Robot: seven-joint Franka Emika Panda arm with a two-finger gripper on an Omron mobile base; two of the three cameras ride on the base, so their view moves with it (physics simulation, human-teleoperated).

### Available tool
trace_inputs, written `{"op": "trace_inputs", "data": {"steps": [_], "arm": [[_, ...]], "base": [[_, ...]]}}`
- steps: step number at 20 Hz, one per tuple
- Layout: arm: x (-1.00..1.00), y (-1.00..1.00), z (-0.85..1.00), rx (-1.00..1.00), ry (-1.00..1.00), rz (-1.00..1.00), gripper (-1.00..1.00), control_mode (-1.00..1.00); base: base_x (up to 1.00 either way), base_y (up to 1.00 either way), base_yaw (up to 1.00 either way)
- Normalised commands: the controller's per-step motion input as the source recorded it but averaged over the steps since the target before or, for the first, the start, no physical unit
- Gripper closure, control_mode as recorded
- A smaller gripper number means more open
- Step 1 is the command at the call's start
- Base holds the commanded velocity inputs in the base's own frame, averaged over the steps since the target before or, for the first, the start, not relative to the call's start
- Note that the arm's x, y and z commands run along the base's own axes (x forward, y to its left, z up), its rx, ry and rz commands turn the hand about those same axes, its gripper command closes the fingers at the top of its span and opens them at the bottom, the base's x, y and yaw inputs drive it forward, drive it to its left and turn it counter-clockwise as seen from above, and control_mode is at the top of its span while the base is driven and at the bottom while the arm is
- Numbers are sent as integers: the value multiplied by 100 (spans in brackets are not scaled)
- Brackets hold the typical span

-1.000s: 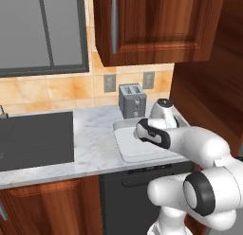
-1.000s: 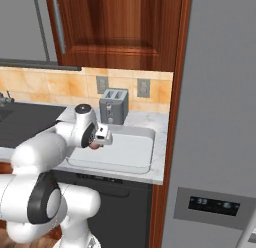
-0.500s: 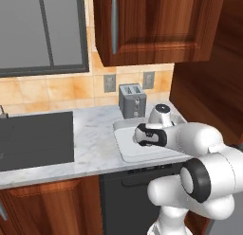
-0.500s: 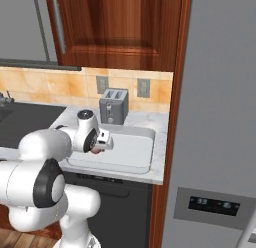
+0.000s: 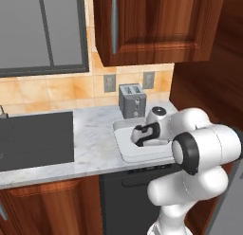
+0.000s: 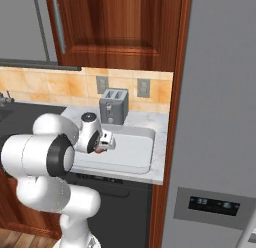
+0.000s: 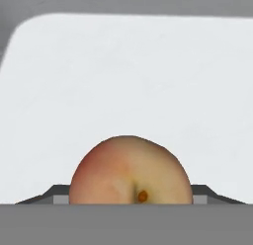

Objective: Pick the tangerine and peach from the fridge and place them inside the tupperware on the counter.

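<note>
Hand at frame centre-left in right base view, low over tupperware, clenched on peach. Peach fills lower centre of hand view, pinkish-orange, red blush on left side, stem dimple low; tupperware's white floor spreads behind it across upper frame. Left base view: hand at centre, inside tupperware's outline. Tupperware on counter, grey toaster just behind it. Fridge along right side of right base view, door closed.

White arm's gripper low over the tupperware on the counter, toaster behind
</note>
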Motion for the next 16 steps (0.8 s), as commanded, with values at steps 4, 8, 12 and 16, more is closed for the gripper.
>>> {"op": "trace_inputs", "data": {"steps": [4,8,12,16], "arm": [[16,0,-4,0,0,0,-100,-100],[0,0,7,0,0,0,-100,-100],[-13,0,57,0,-5,0,-100,-100],[-32,0,80,0,-12,0,-100,-100]], "base": [[0,0,0],[0,0,0],[0,0,0],[0,0,0]]}}
